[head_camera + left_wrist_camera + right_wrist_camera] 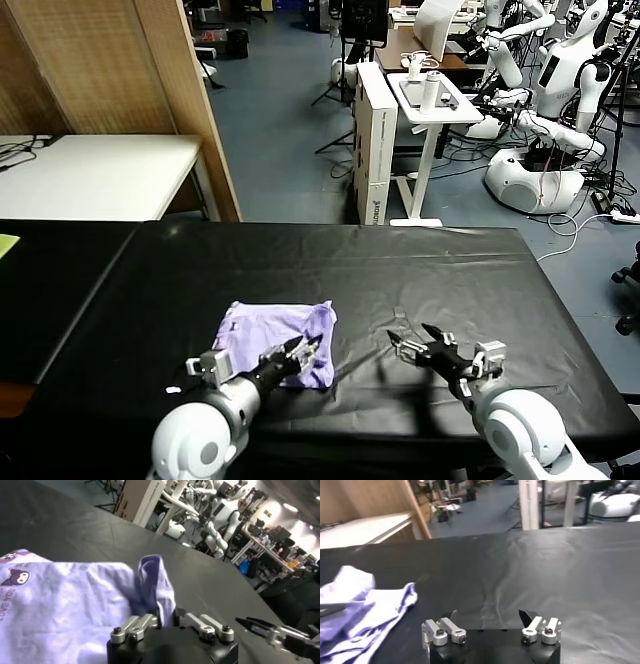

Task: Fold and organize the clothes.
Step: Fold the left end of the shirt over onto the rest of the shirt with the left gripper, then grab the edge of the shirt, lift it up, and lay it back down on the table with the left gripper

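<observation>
Head view: folded T-shirt (272, 338) lies on my black table (480, 280).
My left gripper (305, 352) sits parted at its near edge; right gripper (412, 340) hangs wide, apart.

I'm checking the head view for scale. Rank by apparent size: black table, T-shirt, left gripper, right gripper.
1. Black table
2. T-shirt
3. Left gripper and right gripper: they look alike, so I won't rank them.
</observation>
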`<control>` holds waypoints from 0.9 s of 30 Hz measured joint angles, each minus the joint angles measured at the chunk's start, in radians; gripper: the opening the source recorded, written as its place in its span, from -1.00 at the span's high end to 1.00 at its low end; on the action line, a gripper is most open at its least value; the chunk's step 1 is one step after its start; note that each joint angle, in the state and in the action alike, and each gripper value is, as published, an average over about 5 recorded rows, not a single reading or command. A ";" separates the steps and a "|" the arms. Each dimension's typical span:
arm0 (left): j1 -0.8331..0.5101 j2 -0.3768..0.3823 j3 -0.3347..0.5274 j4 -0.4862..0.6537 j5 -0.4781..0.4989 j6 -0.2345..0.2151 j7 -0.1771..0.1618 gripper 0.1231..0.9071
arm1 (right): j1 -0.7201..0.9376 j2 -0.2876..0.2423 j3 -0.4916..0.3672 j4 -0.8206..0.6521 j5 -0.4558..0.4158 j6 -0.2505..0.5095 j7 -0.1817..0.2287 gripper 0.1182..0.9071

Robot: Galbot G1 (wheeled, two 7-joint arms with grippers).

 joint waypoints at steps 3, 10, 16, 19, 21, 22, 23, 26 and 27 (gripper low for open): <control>0.015 -0.012 -0.016 -0.030 0.003 0.000 0.000 -0.88 | 0.030 -0.016 -0.037 -0.005 0.016 0.005 -0.005 -1.00; 0.031 0.014 -0.113 -0.091 0.046 0.000 0.002 -1.00 | 0.158 -0.005 -0.163 -0.056 0.062 0.023 -0.003 -1.00; 0.063 0.016 -0.169 -0.107 0.106 -0.017 0.005 -1.00 | 0.271 0.054 -0.255 -0.123 0.083 0.021 0.004 -1.00; 0.080 0.008 -0.178 -0.108 0.129 -0.032 0.005 -1.00 | 0.303 0.085 -0.284 -0.161 0.065 0.019 0.011 -1.00; 0.087 0.005 -0.181 -0.108 0.141 -0.038 0.006 -1.00 | 0.314 0.097 -0.299 -0.184 0.055 0.017 0.013 -1.00; 0.091 0.005 -0.183 -0.108 0.145 -0.040 0.006 -1.00 | 0.317 0.100 -0.305 -0.193 0.053 0.017 0.013 -0.99; 0.093 0.005 -0.185 -0.108 0.149 -0.042 0.006 -1.00 | 0.320 0.102 -0.310 -0.202 0.052 0.016 0.012 -0.98; 0.099 0.004 -0.189 -0.107 0.157 -0.046 0.006 -1.00 | 0.326 0.108 -0.326 -0.225 0.050 0.016 0.009 -0.75; 0.101 0.004 -0.190 -0.107 0.159 -0.047 0.006 -1.00 | 0.329 0.112 -0.331 -0.232 0.049 0.016 0.007 -0.64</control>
